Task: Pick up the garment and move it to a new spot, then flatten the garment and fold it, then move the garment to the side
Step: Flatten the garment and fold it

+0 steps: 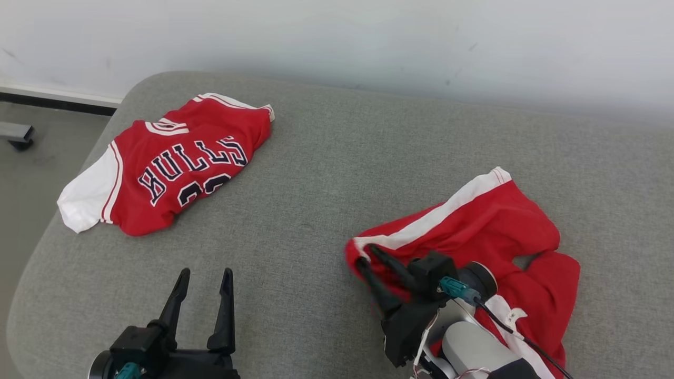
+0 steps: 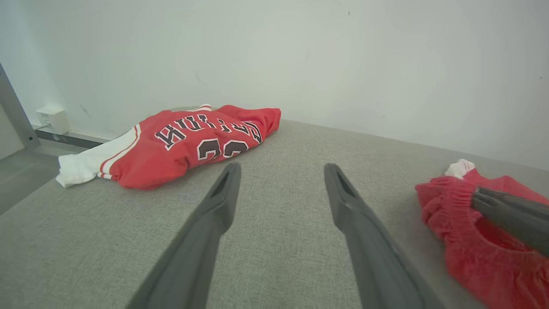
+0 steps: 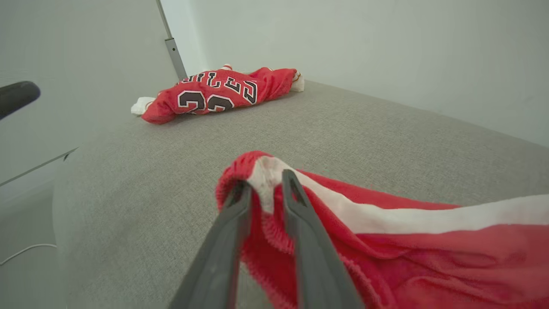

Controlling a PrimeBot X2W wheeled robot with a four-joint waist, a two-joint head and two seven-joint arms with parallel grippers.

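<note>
Two fingers of the right gripper [image 3: 266, 180], narrowly parted, straddle the waistband [image 3: 246, 161] of the crumpled red white-striped fabric shorts [image 1: 489, 221] at 4 o'clock on the grey upholstered cushion [image 1: 326, 173]. I cannot tell whether they pinch it, so the cloth may slip. The left gripper [image 1: 206, 273], at 7 o'clock, gapes empty.

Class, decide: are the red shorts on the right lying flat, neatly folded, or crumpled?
Crumpled. The red shorts lie bunched in uneven folds, one leg twisted aside, waistband puckered.
</note>
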